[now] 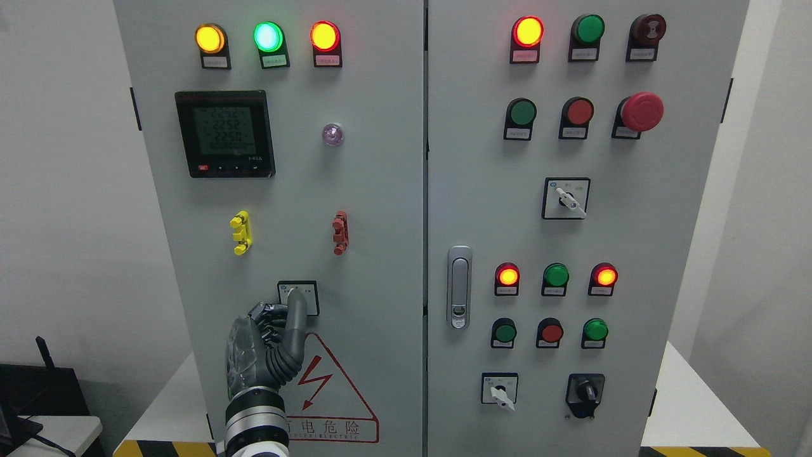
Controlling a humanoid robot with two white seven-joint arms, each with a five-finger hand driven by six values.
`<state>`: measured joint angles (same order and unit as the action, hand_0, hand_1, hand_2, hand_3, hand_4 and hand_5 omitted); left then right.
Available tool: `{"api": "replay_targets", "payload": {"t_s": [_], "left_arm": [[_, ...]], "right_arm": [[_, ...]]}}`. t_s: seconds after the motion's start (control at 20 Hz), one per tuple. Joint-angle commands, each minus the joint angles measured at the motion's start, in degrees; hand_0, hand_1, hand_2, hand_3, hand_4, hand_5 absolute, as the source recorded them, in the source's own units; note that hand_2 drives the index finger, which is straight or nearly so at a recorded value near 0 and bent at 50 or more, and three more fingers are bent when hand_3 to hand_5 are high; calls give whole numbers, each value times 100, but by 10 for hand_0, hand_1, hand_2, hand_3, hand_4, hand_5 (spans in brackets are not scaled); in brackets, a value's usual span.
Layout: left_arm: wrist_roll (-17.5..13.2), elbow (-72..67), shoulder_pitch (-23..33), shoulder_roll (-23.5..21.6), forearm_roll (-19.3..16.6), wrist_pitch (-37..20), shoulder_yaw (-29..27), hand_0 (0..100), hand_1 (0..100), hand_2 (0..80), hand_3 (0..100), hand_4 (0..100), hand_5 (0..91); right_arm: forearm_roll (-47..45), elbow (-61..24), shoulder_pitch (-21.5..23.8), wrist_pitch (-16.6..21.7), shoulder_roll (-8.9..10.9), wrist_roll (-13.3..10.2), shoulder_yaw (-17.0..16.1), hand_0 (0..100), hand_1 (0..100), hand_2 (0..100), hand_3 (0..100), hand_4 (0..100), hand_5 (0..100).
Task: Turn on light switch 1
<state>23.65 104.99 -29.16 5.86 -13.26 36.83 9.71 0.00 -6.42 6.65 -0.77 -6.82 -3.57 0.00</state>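
Left hand [269, 346] gripping the knob of the switch [298, 298] on the left door [380, 254] of a grey cabinet.

The left arm rises from the bottom edge, left of the middle, and its hand is mostly curled, with one finger [295, 317] stretched straight up, and holds the knob of the small square switch low on the left door. Just below the switch sits a red warning triangle [330, 393] with a lightning bolt, partly hidden by the hand. Higher on the same door are a digital meter [225, 133], a yellow clip [241, 233] and a red clip [340, 233], and, along the top, three lit lamps [268, 37]: amber, green and red. The right door [634, 241] carries a latch handle [459, 287], more lamps and buttons, and a red mushroom button [642, 112].
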Motion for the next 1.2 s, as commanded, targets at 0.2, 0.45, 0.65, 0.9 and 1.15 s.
{"api": "replay_targets", "payload": {"t_s": [0.2,0.45,0.65,0.9,1.15], "left_arm": [[-9,-23,-10,3,-2,-18,4,541,260,441,761,888,870],[-18,-23,-10,3,7,-18,4,572,261,441,764,890,870],[-18,-23,-10,3,7,-18,4,595,241,442,768,891,870],[-9,-23,-10,3,7,-18,-13,617,213,445,779,892,870],[-9,-14,-10,-6,7,-18,-13,640,174,446,781,892,870]], "right_arm": [[-141,0,3,-2,-3,-4,97,120,389,0,0,0,0],[-141,0,3,-2,-3,-4,97,120,389,0,0,0,0],[-141,0,3,7,-3,-4,97,120,389,0,0,0,0],[-141,0,3,-2,-3,-4,97,120,389,0,0,0,0],[-141,0,3,-2,6,-4,97,120,389,0,0,0,0]]}}
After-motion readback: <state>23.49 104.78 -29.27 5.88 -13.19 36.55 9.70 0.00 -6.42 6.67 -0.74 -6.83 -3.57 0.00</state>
